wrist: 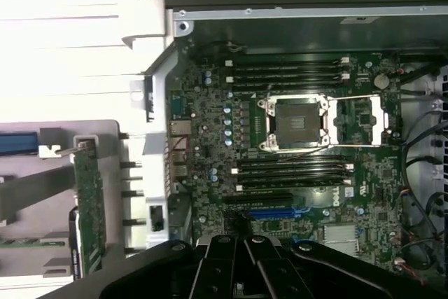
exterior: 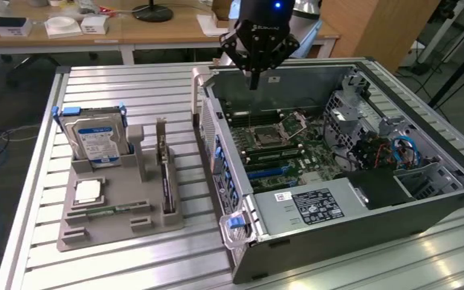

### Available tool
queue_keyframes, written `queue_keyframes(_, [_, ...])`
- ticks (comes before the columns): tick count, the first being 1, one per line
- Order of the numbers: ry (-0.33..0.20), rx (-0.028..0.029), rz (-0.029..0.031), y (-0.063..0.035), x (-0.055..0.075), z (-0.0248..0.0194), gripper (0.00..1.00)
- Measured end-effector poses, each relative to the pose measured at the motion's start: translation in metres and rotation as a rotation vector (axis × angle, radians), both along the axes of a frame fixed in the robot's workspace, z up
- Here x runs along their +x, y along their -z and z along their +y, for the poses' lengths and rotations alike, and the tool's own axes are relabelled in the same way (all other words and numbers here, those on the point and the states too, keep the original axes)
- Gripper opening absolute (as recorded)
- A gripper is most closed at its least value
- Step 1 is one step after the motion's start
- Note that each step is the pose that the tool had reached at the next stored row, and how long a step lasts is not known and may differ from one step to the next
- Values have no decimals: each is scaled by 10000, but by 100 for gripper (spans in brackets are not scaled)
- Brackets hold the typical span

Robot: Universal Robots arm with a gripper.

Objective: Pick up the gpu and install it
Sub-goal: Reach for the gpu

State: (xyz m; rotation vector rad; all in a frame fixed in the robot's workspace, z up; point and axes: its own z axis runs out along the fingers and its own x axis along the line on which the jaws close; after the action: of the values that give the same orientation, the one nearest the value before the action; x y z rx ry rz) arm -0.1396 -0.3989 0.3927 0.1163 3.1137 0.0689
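Note:
The gpu (exterior: 166, 175) stands on edge in a slot of the grey holder (exterior: 119, 232) on the exterior view's left, its silver bracket at the far end. In the wrist view the gpu (wrist: 88, 201) shows as a green board edge beside the case. My gripper (exterior: 254, 80) hangs above the motherboard in the open computer case (exterior: 425, 199), well apart from the gpu. Its fingers are shut with nothing between them. In the wrist view my gripper (wrist: 241, 237) points down at the motherboard (wrist: 210, 138) near a blue slot (wrist: 276, 211).
A silver hard drive (exterior: 95, 138) with a blue-white label stands in the holder's far end, and a narrow memory stick (exterior: 107, 210) lies near its front. Cables (exterior: 401, 151) lie towards the case's right end, and a grey power supply at its near side. A wooden desk (exterior: 167, 27) stands behind.

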Motion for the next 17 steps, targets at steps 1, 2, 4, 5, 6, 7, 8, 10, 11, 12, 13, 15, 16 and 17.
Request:
queue_keyframes(1, [2,-1,0,1,-45,0,11])
queue_keyframes(2, [2,-1,0,2,-94,0,11])
queue_keyframes(4, [0,0,-1,3,-183,0,11])
queue_keyframes(5, [2,0,0,4,-222,0,11])
queue_keyframes(6, [2,0,0,4,-263,0,11])
queue_keyframes(7, [2,-1,0,5,-301,0,11])
queue_keyframes(8, [0,-1,0,5,-347,0,11])
queue_keyframes(10, [2,-1,0,7,-437,0,11])
queue_keyframes(11, [1,-1,-1,7,-481,0,11])
queue_keyframes(12, [-2,0,-1,8,-525,0,11])
queue_keyframes(13, [-1,-1,0,8,-571,-1,11])
queue_keyframes(15, [-4,-1,0,8,-665,-8,11])
queue_keyframes(16, [-7,-1,-1,8,-710,-12,11])
queue_keyframes(17, [-6,-1,-1,8,-755,-16,11])
